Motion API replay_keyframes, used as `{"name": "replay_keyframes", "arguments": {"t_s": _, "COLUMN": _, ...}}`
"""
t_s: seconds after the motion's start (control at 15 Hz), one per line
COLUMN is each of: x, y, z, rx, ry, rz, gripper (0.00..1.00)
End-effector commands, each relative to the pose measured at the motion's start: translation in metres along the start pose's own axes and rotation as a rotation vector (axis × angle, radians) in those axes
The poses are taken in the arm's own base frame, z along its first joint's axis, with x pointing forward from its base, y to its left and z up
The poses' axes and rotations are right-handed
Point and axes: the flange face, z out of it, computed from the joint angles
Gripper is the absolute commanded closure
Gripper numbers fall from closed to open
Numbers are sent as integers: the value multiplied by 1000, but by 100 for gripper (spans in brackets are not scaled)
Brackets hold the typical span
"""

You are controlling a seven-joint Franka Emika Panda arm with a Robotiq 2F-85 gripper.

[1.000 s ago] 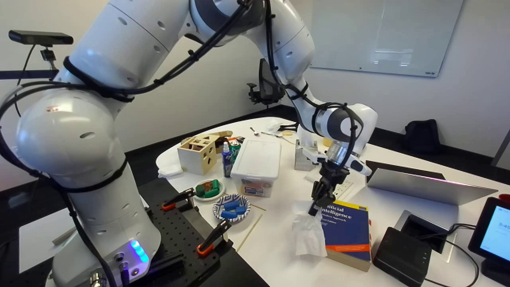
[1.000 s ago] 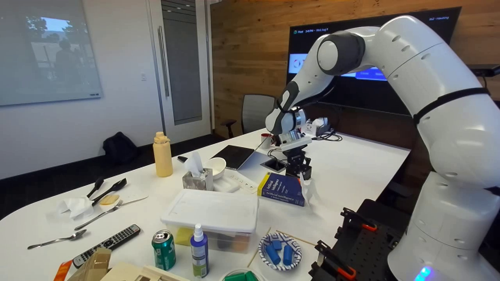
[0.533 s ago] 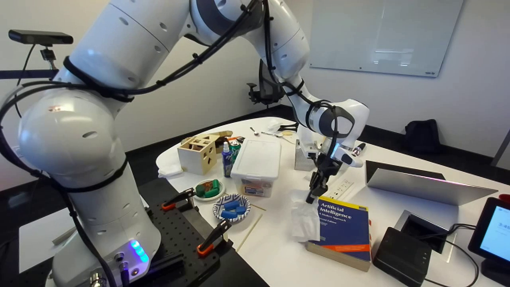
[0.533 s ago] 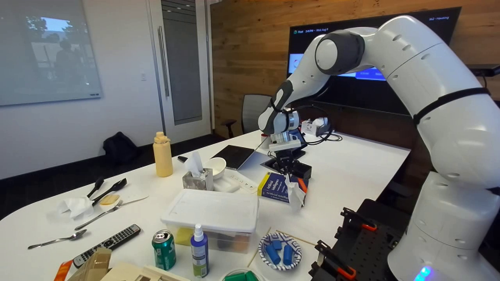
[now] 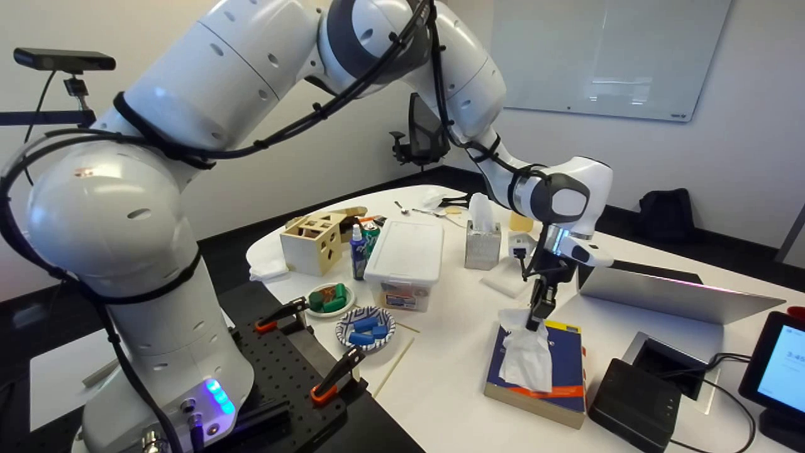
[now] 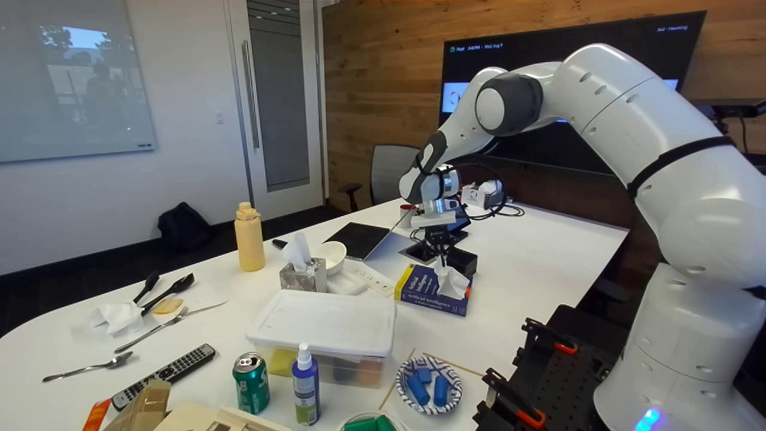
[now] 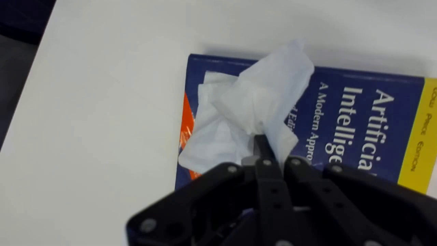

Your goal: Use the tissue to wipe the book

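The thick blue book with a yellow top band lies flat on the white table in both exterior views [image 5: 569,365] [image 6: 416,280] and the wrist view [image 7: 358,119]. My gripper [image 5: 534,322] is shut on a crumpled white tissue [image 5: 527,362]. The gripper [image 6: 443,258] is above the book and the tissue [image 6: 453,284] hangs down over the cover. In the wrist view the fingers [image 7: 269,147] pinch the tissue [image 7: 232,109], which spreads over the lower and middle part of the cover. It hides some title text and part of the orange stripe.
A black box [image 5: 635,402] stands close beside the book. A laptop [image 5: 666,302], a power strip [image 6: 372,280] and a tissue box [image 5: 483,245] are nearby. A lidded plastic bin [image 5: 405,258] and a patterned bowl with blue blocks [image 5: 366,328] stand on the robot's side.
The tissue was at the book's side edge, partly off it. The gripper has carried it across, so it now lies over the cover. The book looks unmoved.
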Motion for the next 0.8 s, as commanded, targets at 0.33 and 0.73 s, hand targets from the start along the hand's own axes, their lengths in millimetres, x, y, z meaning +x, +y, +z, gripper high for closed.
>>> {"name": "replay_keyframes", "arguments": {"t_s": 0.33, "x": 17, "y": -2, "z": 34, "rx": -30, "ry": -2, "rz": 103, "gripper": 100}}
{"name": "replay_keyframes", "arguments": {"t_s": 0.73, "x": -28, "y": -51, "z": 30, "rx": 5, "ry": -43, "rz": 12, "gripper": 100}}
